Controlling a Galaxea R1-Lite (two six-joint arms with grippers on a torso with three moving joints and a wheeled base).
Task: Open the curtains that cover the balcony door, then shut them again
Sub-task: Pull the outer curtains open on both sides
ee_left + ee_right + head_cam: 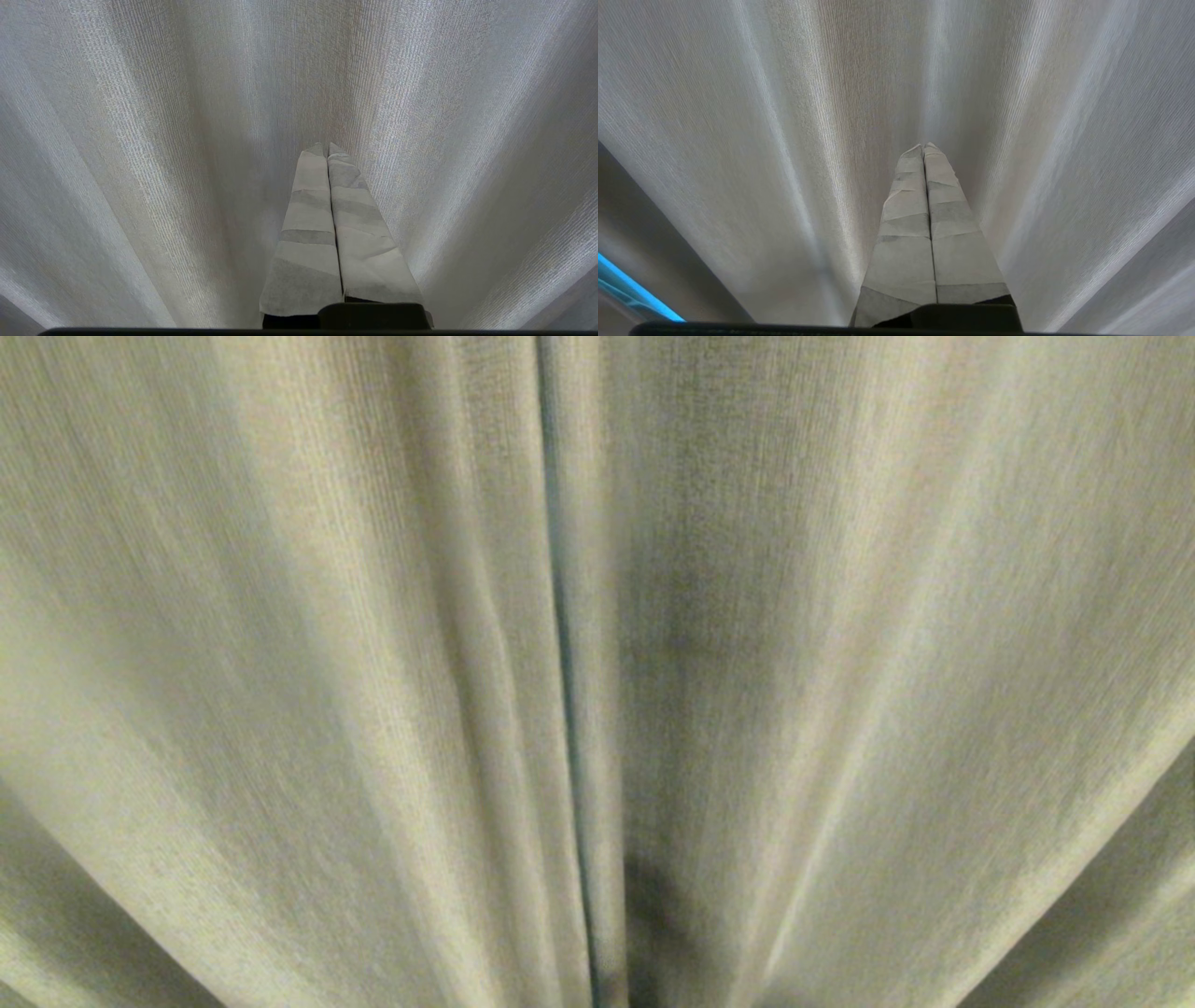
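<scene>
Thick beige-olive ribbed curtains (355, 672) fill the whole head view, drawn together; their two panels meet at a narrow dark vertical seam (565, 644) near the middle. The balcony door is hidden behind them. Neither arm shows in the head view. In the left wrist view my left gripper (326, 146), its fingers wrapped in pale tape, is shut with nothing between them and points at the pleated curtains (163, 154) close ahead. My right gripper (923, 146) is likewise shut and empty, facing the curtains (794, 140).
A thin bright blue strip (630, 289) shows past the curtain's edge in a corner of the right wrist view. Everything else in view is folded fabric close in front of me.
</scene>
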